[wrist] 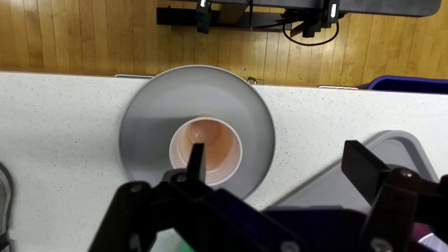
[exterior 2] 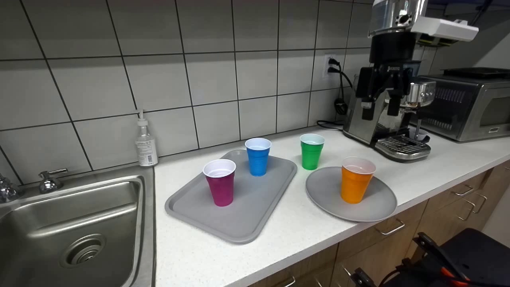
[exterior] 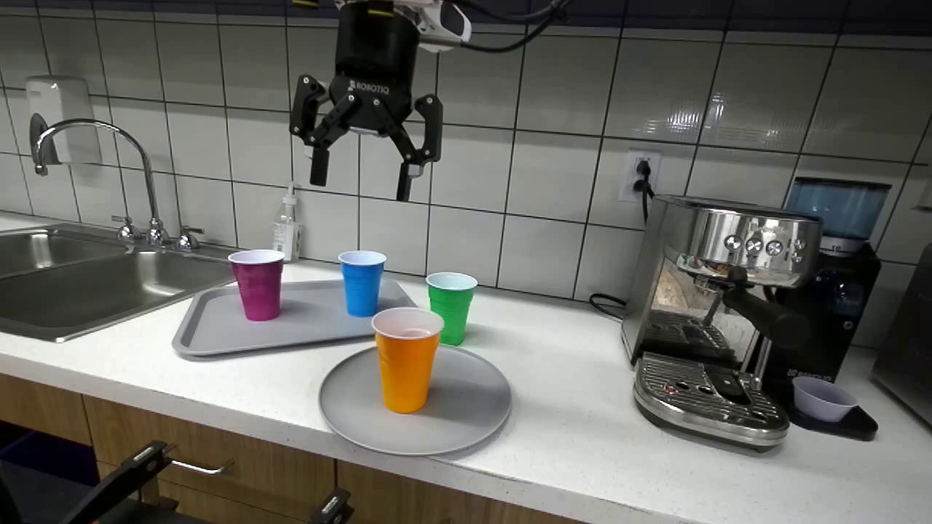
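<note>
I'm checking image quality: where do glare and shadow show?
In an exterior view, glints mark the glossy white wall tiles; in both exterior views, bright reflections streak the stainless-steel sink; in the wrist view, shadow beside the tapered orange plastic cup partly darkens the round gray plate, and the black two-fingered gripper looks nearly silhouetted.

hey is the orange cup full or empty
Empty, as far as shows: the wrist view looks down into the orange cup, onto its bare bottom and ribbed wall; a gripper finger hides part.
</note>
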